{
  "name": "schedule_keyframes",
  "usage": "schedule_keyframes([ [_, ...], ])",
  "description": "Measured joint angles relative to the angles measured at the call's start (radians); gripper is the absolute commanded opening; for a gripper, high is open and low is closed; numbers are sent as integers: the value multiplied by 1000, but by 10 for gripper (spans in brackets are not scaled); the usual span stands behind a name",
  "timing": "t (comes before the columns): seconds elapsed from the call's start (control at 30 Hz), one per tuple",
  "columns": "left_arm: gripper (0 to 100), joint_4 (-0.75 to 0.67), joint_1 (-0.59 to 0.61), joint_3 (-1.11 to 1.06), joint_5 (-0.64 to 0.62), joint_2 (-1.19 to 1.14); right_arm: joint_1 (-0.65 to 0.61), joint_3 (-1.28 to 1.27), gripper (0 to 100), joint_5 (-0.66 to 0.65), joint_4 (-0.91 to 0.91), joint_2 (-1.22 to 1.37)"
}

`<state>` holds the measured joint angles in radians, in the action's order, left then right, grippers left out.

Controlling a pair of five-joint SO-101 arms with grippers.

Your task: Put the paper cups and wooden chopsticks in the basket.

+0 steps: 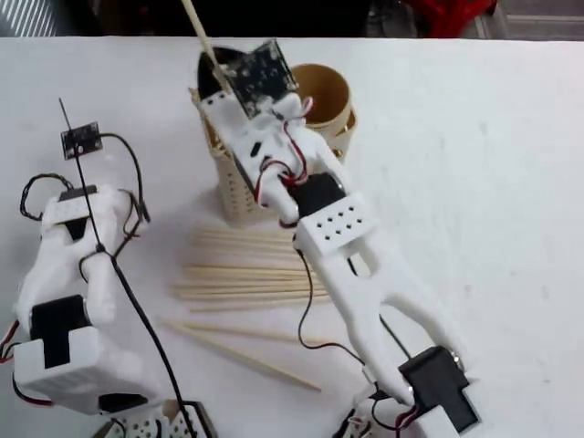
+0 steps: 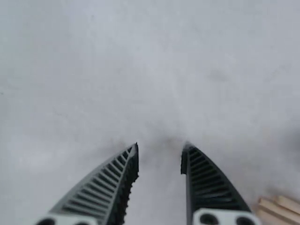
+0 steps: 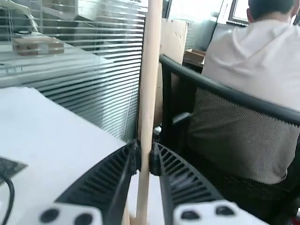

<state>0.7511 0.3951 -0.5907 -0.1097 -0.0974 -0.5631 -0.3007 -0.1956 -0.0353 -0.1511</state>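
Two arms at one table (image 1: 474, 137).

Far left: the left gripper (image 2: 160, 146) hung low over bare tabletop, jaws parted and holding nothing. We judged it was parked there to keep clear of the work over the basket.

Middle: the loose wooden chopsticks (image 1: 242, 274) lay in a flat bundle on the table, on the near side of the basket (image 1: 228, 187). Two stray sticks (image 1: 246, 351) lay nearer again. None of these had been gathered yet. The basket stood upright just beyond the bundle.

Above the basket: the right gripper (image 3: 144, 152) was clenched on a single chopstick (image 3: 151, 70), most of whose length stood out past the fingertips, close to upright. We took this as lining the stick up end-first, since the basket mouth looked narrow.

Rightmost: the paper cups (image 1: 327, 91) sat nested at the basket's far right side. We could not tell whether they stood inside it or just beside it.
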Motion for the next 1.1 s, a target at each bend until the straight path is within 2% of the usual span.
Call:
schedule_keyframes([
  [0.33, 169, 0, 0, 0, 0, 0, 23, -130, 26, 6, 29, 0],
  [0.5, 169, 0, 0, 0, 0, 0, 23, -138, 160, 6, 21, -2],
  [0.63, 169, 0, 0, 0, 0, 0, 23, -140, 180, 6, -54, -57],
  [0.87, 169, 0, 0, 0, 0, 0, 23, -140, 180, 6, -387, -307],
  [1.03, 169, 0, 0, 0, 0, 0, 51, -138, 180, 2, -786, -534],
  [1.1, 169, 0, 0, 0, 0, 0, 35, -138, 180, -52, -948, -600],
])
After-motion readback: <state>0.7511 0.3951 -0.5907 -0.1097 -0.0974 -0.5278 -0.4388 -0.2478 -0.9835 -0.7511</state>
